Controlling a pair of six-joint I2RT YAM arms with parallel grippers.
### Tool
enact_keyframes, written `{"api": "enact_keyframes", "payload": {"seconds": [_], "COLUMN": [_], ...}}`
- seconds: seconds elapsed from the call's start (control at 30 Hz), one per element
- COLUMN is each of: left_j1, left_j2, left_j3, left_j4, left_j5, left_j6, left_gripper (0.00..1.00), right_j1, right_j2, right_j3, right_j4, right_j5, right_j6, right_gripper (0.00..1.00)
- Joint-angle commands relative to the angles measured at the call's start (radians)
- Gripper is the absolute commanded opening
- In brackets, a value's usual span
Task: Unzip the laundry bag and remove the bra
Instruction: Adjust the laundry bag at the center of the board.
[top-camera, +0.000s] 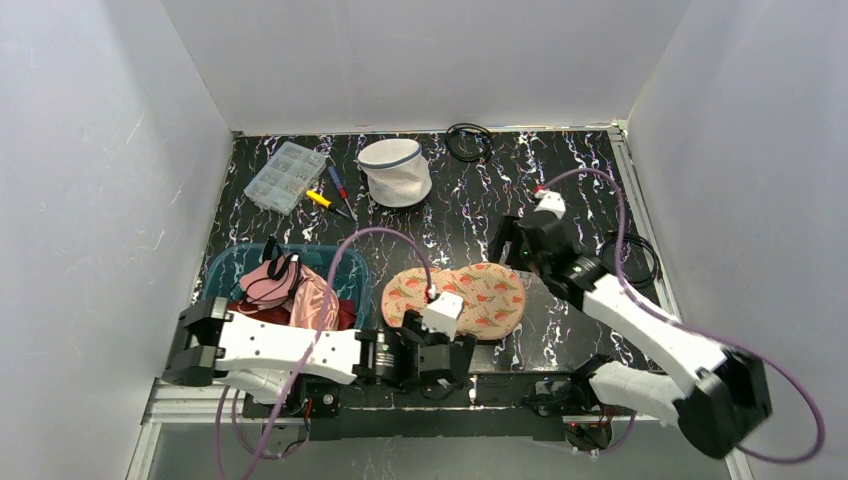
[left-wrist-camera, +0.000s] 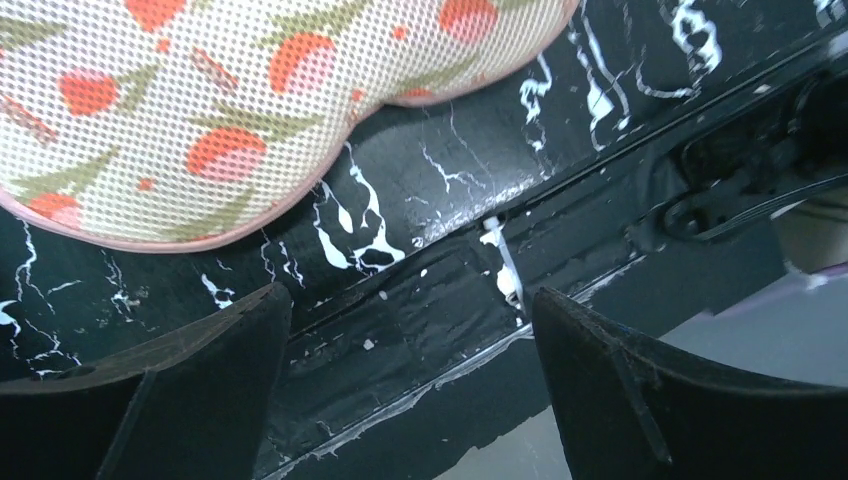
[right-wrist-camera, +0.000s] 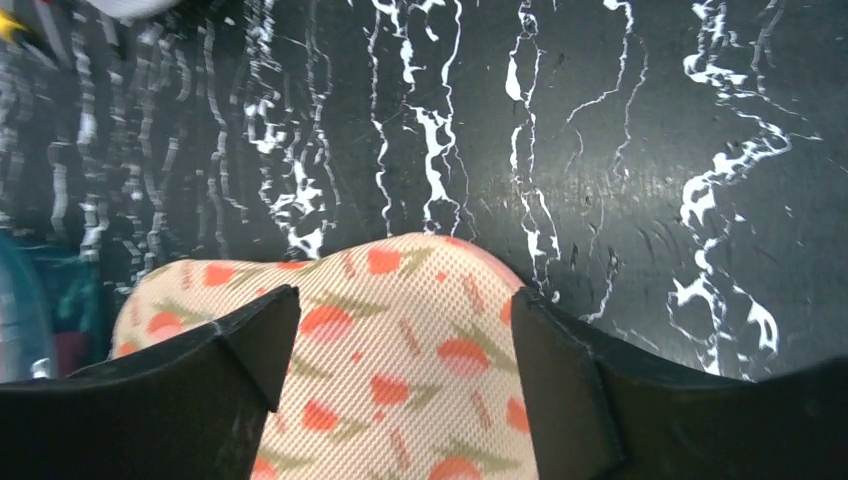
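Floral bra (top-camera: 455, 298) lies flat on the black desk (top-camera: 470, 215). Right gripper (right-wrist-camera: 395, 320) hovers over it, left gripper (left-wrist-camera: 410, 330) just beside (both jaws released, empty); laundry bag (top-camera: 395, 172) sits well beyond.

1. Top view: fixed high and well back on the near side of the bra (top-camera: 455, 298), looking down over the whole table (top-camera: 570, 170).
2. Left wrist view: very close, aimed steeply down at the bra (left-wrist-camera: 200, 100) along its near edge.
3. Right wrist view: very close, looking down across the bra (right-wrist-camera: 400, 380) past its far edge.
4. All three views share the bra.
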Motion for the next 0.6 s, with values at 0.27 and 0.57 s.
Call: {"api": "enact_keyframes", "payload": {"seconds": [0.27,0.57], "left_j1": [0.027,0.203], "left_j2": [0.179,0.21], "left_j3": [0.03,-0.055], "left_j4": [-0.077,0.095], "left_j5": [-0.03,0.154], "left_j6": [-0.033,0.012], "left_gripper": [0.7,0.41], "right_j1": [-0.074,-0.075], "right_j2": [0.519,0.495], "right_j3": [0.131,-0.068], "right_j4": [0.284,0.366], "right_j5": [-0.141,-0.199], "right_j6": [-0.133,-0.068], "right_gripper": [0.66,0.62]}}
